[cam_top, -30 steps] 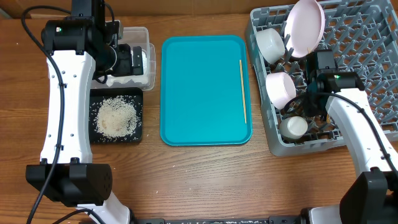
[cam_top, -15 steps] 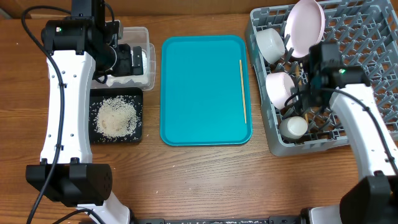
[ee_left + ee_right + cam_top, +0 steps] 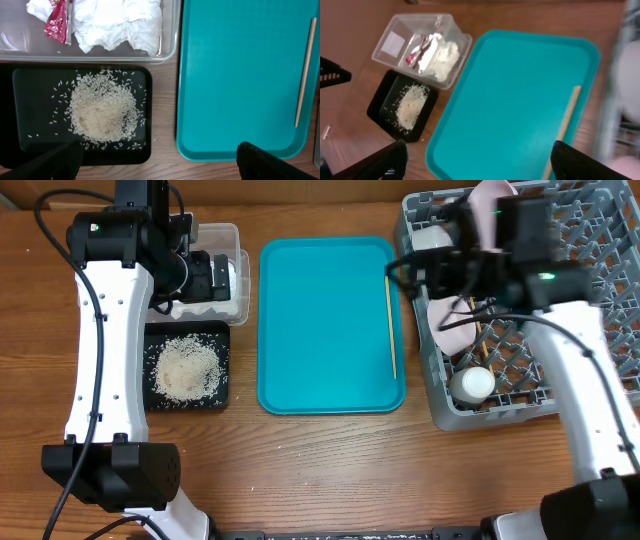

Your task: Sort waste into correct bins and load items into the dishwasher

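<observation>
1. My left jaws stand wide with nothing between them. In the left wrist view their dark fingertips (image 3: 50, 161) sit at the two bottom corners.
2. Between and just ahead of those fingertips lies the black tray (image 3: 20, 100). The rice (image 3: 102, 110) is heaped in its middle, with stray grains toward the edges.
3. Just beyond the black tray is the clear tub (image 3: 172, 45). It holds the crumpled napkins (image 3: 120, 22), with the red-and-white wrapper (image 3: 56, 25) at their left.
4. The teal tray (image 3: 235, 75) sits on the counter (image 3: 162, 115) beside both bins. One chopstick (image 3: 304, 75) lies along its right edge, well apart from the left jaws.
5. My right jaws are also spread wide and hold nothing. Their fingertips (image 3: 375, 165) show at the bottom corners of the blurred right wrist view.
6. That view looks down across the teal tray. The chopstick lies just above the right-hand fingertip, not between the two.
7. From overhead, the right arm (image 3: 575, 350) reaches across the left side of the dish rack (image 3: 590, 270). Its jaws are out near the chopstick's upper end.
8. In the rack I can see the cup (image 3: 472, 385) near the front left corner. A bowl (image 3: 450, 320) is partly hidden under the arm, and the plate (image 3: 487, 194) shows at the top.
</observation>
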Motion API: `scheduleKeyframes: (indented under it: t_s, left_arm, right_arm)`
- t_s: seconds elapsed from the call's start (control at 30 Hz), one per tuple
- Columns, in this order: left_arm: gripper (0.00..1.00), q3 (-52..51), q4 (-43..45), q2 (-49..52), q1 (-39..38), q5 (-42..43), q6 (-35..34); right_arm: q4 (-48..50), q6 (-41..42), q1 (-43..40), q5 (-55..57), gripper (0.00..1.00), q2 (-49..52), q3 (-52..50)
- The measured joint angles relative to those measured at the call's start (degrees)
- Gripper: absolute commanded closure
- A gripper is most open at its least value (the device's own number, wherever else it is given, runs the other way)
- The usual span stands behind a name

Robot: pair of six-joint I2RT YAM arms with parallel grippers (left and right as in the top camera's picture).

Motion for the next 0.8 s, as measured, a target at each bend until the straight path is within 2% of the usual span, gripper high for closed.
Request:
scheduleKeyframes:
  t_s: [0.1, 0.23, 0.5, 0.8]
  left_arm:
    - [0.0, 0.0, 0.0, 0.0, 0.0, 0.0, 0.0]
    - [0.0, 0.0, 0.02, 0.0, 0.0, 0.0, 0.0]
    - [0.0, 0.0, 0.02, 0.0, 0.0, 0.02, 0.0]
    - [0.0, 0.0, 0.0, 0.0, 0.0, 0.0, 0.0]
  right_arm:
    - [-0.48, 3.65, 8.11, 10.86, 0.07, 3.82, 0.0]
    - [-2.27, 5.68, 13.73, 21.38, 0.15, 9.35, 0.0]
    - [-4.02, 5.92, 14.47, 31.78, 0.24, 20.28, 0.0]
    - [-4.83, 5.25, 14.47, 35.76, 0.26, 27.21, 0.0]
